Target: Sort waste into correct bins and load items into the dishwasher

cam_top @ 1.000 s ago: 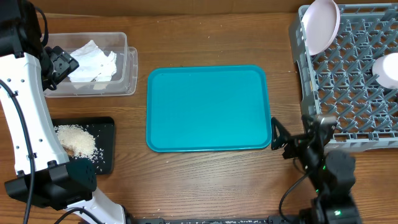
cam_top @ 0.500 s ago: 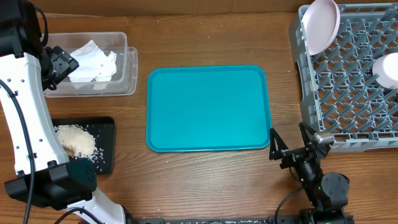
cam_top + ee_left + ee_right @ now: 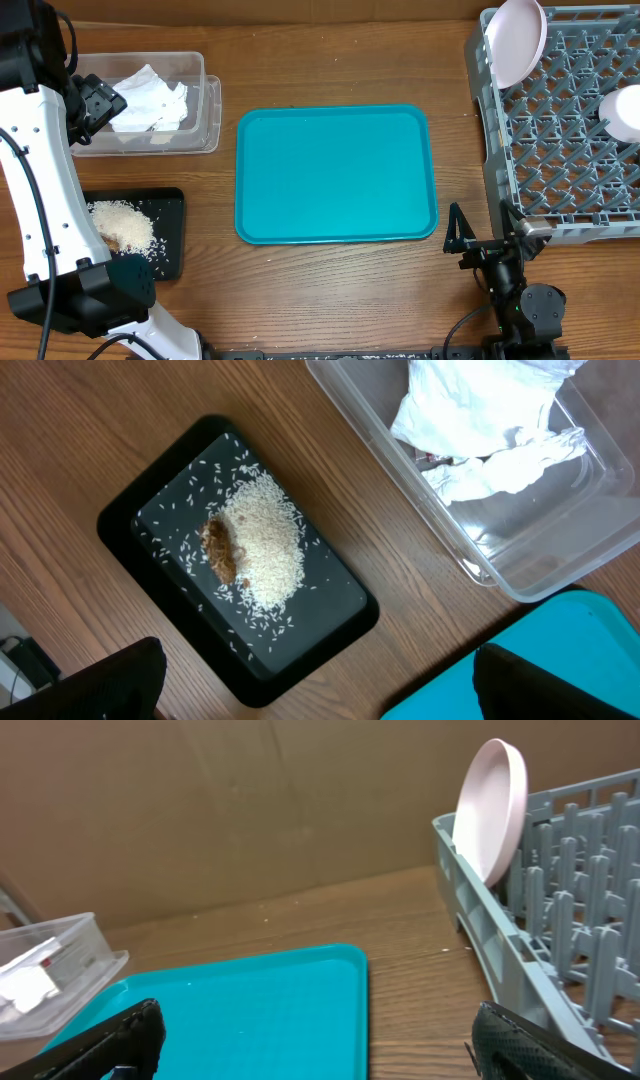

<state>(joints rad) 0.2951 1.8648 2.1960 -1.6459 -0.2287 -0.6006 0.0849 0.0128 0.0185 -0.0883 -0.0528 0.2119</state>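
Observation:
The crumpled white napkin [image 3: 150, 100] lies in the clear tub [image 3: 200, 95]; it also shows in the left wrist view [image 3: 480, 420], with a dark red bit [image 3: 435, 460] under it. The brown scrap [image 3: 220, 550] and rice [image 3: 265, 545] lie on the black tray [image 3: 330, 610], also seen overhead [image 3: 170, 230]. A round white plate [image 3: 515, 40] stands on edge in the grey rack [image 3: 560, 150]. A white dish [image 3: 622, 110] sits at the rack's right edge. My left gripper [image 3: 320, 700] is open and empty, high above both bins. My right gripper [image 3: 487, 232] is open and empty by the rack's front left corner. Chopsticks are out of view.
The teal serving tray [image 3: 335, 175] lies bare in the middle of the wooden table. In the right wrist view the teal tray [image 3: 250, 1010], the rack wall [image 3: 500, 950] and the plate [image 3: 490, 810] show, with a brown cardboard wall behind.
My right arm has drawn back toward the table's front edge, its open gripper dropping lower beside the rack corner. The left arm has not moved.

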